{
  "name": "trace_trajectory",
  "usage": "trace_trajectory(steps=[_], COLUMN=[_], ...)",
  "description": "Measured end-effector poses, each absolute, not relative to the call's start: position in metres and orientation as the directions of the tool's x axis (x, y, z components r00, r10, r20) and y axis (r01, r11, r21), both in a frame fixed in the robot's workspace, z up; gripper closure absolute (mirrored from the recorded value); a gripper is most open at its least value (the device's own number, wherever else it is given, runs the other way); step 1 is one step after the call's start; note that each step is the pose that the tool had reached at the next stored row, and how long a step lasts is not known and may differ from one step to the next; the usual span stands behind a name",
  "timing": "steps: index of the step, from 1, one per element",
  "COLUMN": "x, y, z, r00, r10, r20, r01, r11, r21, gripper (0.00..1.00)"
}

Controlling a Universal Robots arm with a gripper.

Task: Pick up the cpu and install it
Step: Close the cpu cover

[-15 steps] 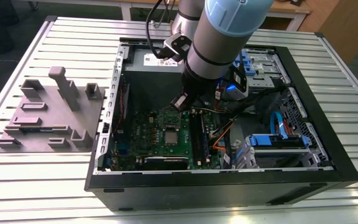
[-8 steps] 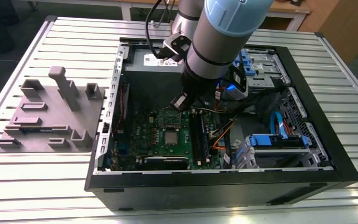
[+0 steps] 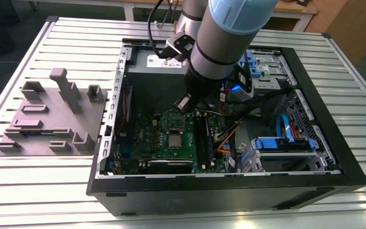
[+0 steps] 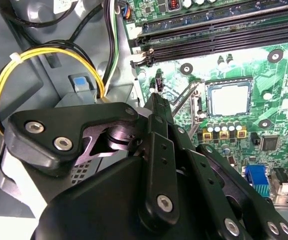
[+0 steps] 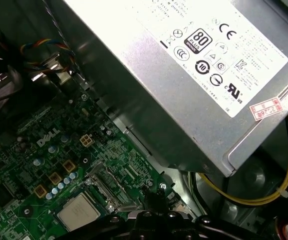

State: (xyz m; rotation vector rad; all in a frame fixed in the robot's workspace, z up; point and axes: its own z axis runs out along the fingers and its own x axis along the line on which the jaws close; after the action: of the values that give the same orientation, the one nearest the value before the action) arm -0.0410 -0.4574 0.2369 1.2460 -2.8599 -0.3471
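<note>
Your tool (image 4: 156, 99) hangs inside the open computer case (image 3: 234, 193), low over the green board (image 5: 29, 165), its tip close above the board surface. In both wrist views the two black fingers (image 4: 159, 150) look drawn together to one narrow tip with no gap visible, and nothing is gripped between them. The cpu (image 4: 228, 97) is not in the tool: it lies flat, silvery top up, inside the square socket on the board, near the fingertips but apart from them. In the first wrist view it sits to the left of the tool tip (image 5: 152, 196), at (image 5: 79, 212). A thin metal socket frame (image 4: 184, 100) stands tilted up between the tool tip and the cpu, so the chip's top is uncovered. Black memory slots (image 4: 223, 35) run along the board beyond the cpu. The large grey power supply box (image 5: 183, 75) with its white label sits close beside the tool, with a yellow cable (image 4: 44, 52) looping at its foot. In the exterior view the tool (image 3: 184, 106) hangs over the board near the cpu (image 3: 175, 140). The case rests on the slatted metal desk (image 3: 43, 191), and a grey parts fixture (image 3: 49, 119) lies well away from the tool.
</note>
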Motion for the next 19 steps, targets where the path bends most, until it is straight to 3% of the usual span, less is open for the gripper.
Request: trace_trajectory(steps=[19], x=[-0.0428], y=[-0.4575], z=[0.2417], r00=[-0.674], r10=[-0.734], r20=[-0.085], r01=[-0.733], r11=[0.650], r21=[0.203], gripper=[0.90])
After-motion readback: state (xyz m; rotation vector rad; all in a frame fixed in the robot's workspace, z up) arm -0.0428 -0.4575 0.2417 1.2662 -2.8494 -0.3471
